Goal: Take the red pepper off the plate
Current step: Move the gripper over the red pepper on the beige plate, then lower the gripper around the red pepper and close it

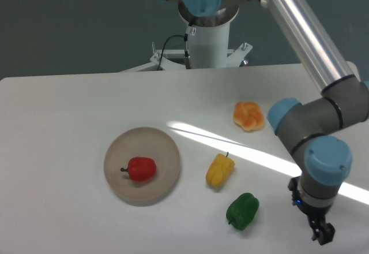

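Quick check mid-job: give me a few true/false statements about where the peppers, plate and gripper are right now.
1. The glossy red pepper lies on the round beige plate. True.
2. The gripper holds the red pepper. False: it is far off, near the table's right front edge.
3. The green pepper is on the plate. False: it lies on the table.
4. The yellow pepper lies between plate and gripper. True.
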